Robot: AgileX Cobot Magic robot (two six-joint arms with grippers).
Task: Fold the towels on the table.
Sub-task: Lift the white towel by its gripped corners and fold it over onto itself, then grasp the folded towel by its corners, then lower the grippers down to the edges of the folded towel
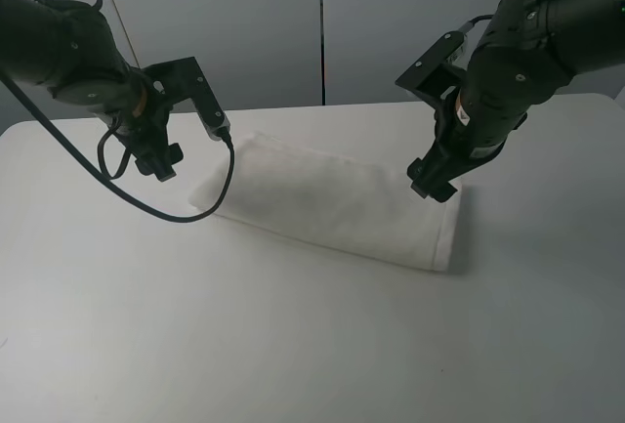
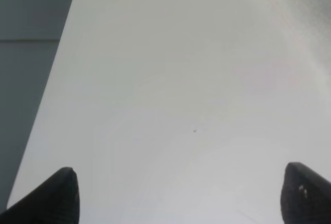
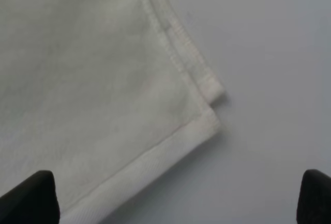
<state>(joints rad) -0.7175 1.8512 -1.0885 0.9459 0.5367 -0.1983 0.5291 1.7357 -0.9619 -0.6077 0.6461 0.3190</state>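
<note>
One white towel [image 1: 332, 198] lies on the table [image 1: 293, 345], folded into a long, narrow band that runs slantwise from the far left toward the near right in the high view. We see it near the middle of the tabletop, with bare white surface on every side. In the right wrist view the towel [image 3: 93, 79] shows two layers at one corner. The stitched hems do not quite line up, so one layer's corner peeks out just past the other's, and the table [image 3: 269, 53] lies bare beside it.

Over the towel's right end hangs the right gripper [image 1: 430, 184], pointing down. Its own camera shows the right gripper [image 3: 173, 203] with both dark fingertips [image 3: 31, 198] far apart at the edges of the view and nothing between them but cloth and table below. We cannot tell whether the tips touch the cloth.

Just off the towel's left end is the left gripper [image 1: 161, 161], over bare table. In its wrist view the left gripper [image 2: 183, 198] is spread wide too, holding nothing, with only smooth table [image 2: 181, 105] beneath it.

From the left arm a black cable [image 1: 195, 213] droops in a loop across the towel's left corner. Behind the table stands a grey panelled wall [image 1: 244, 22].
</note>
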